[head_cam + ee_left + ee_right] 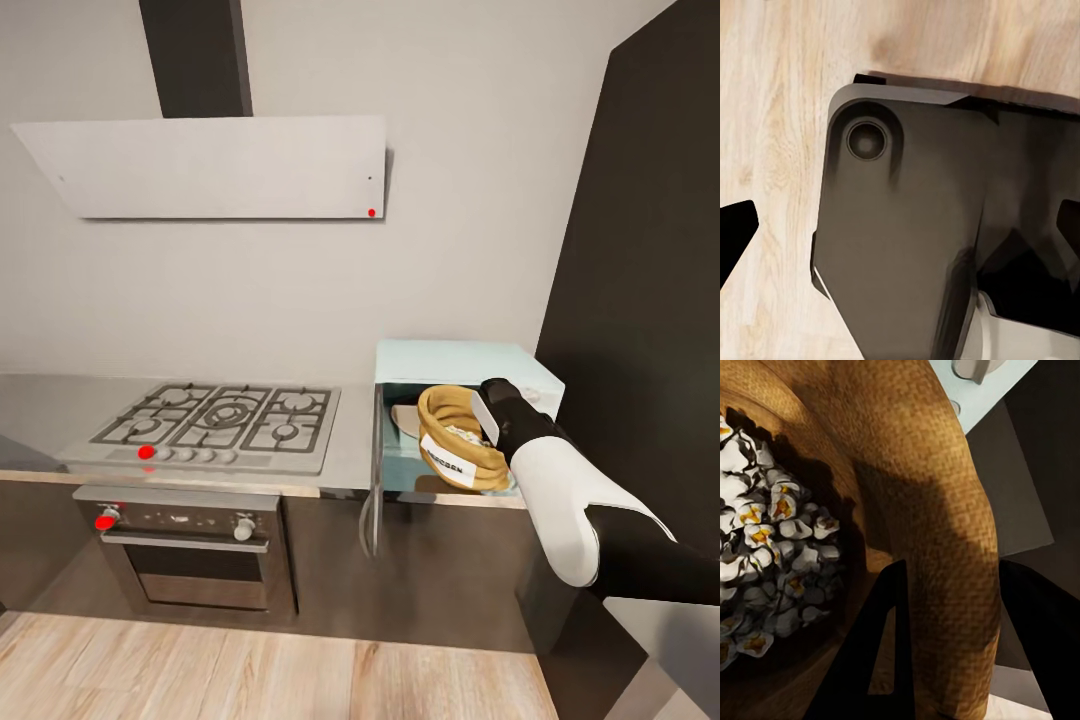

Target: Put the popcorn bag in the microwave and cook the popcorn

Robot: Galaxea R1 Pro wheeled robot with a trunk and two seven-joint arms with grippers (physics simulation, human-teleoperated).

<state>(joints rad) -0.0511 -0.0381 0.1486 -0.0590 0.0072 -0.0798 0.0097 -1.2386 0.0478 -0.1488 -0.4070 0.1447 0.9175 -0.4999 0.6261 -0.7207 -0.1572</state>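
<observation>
Stretching forward from the lower right of the head view, the right arm reaches into the open microwave (452, 362) at the countertop's (348, 455) right end. Its right gripper (945, 645) is clamped on the rolled rim of the popcorn bag (458, 440), one finger inside, one outside. White popcorn (772, 555) fills the bag; the left gripper's jaws I cannot tell.

Right arm: reached up from five o'clock toward centre-right in the head view, forearm white, wrist black.
Right gripper (945, 652): fingers straddled the popcorn bag (930, 510) rim, one inside, one outside, clamped on it.
Left gripper: dark fingertip (735, 232) at nine o'clock, pointing floorward, grip unreadable.
</observation>
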